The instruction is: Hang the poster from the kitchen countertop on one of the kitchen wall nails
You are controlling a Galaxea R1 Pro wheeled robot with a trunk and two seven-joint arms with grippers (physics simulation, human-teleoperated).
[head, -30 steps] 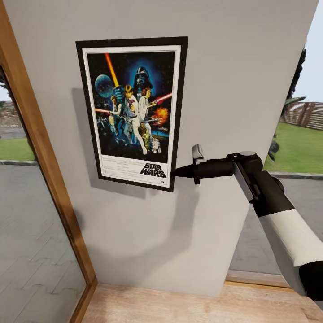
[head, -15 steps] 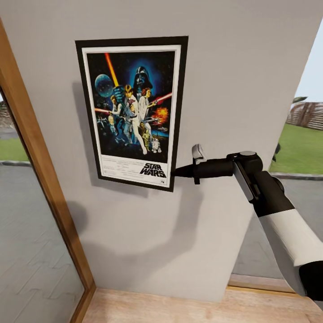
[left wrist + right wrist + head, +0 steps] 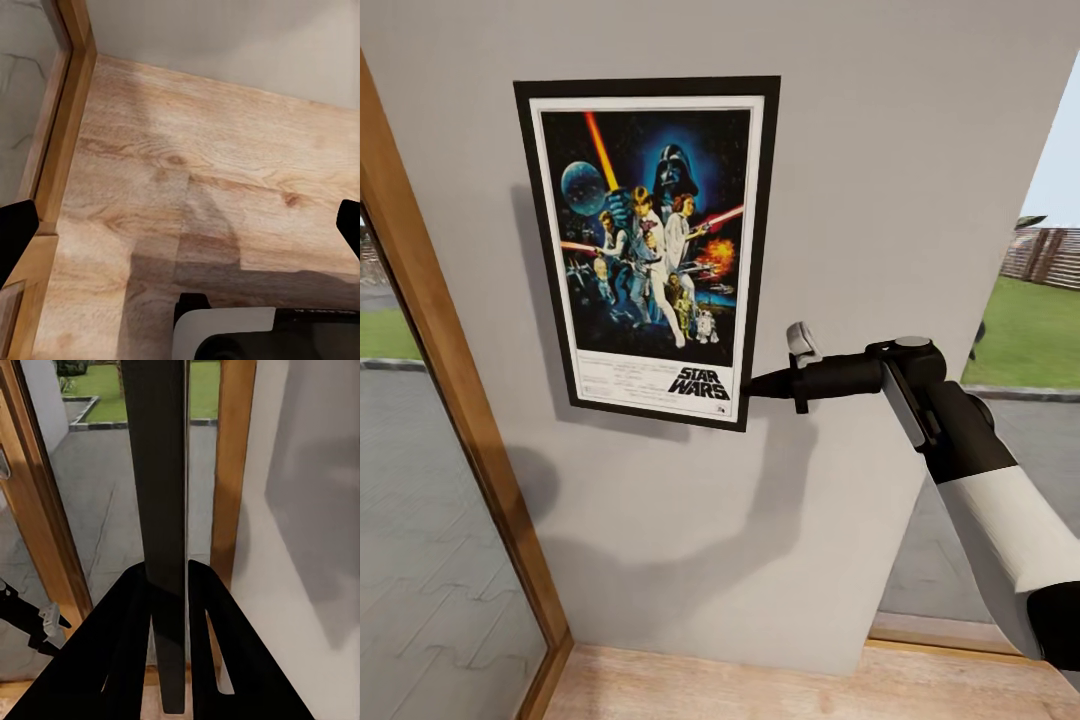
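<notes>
Head view has the right claw [image 3: 752, 383] reaching in from the right, its dark fingers pinched shut on the lower right edge of the poster [image 3: 648, 245], which stands upright and just clear of the grey wall [image 3: 890, 180]. Right wrist view shows the black frame edge [image 3: 161, 510] clamped between both fingers. A wooden window frame [image 3: 450, 370] runs just left of the poster, glass beyond it. Bare wall lies below, down to the wooden floor [image 3: 760, 685]. Left claw [image 3: 180, 232] hangs over floorboards, fingers spread wide, holding nothing
</notes>
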